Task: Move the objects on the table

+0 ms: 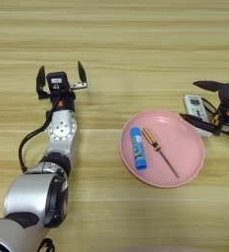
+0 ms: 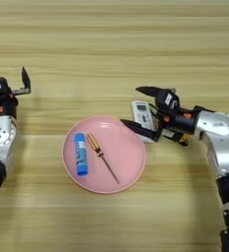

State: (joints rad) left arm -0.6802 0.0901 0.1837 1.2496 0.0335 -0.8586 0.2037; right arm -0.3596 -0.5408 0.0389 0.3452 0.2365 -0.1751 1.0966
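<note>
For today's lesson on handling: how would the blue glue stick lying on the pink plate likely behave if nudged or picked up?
The glue stick is a cylinder lying on its side, so it would probably roll, likely toward the screwdriver beside it. The plate rim may stop it. It looks rigid and smooth, so possibly slippery.

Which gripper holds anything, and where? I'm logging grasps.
Neither. The right gripper is open above the white remote, not closed on it; the left gripper is open and empty.
</note>
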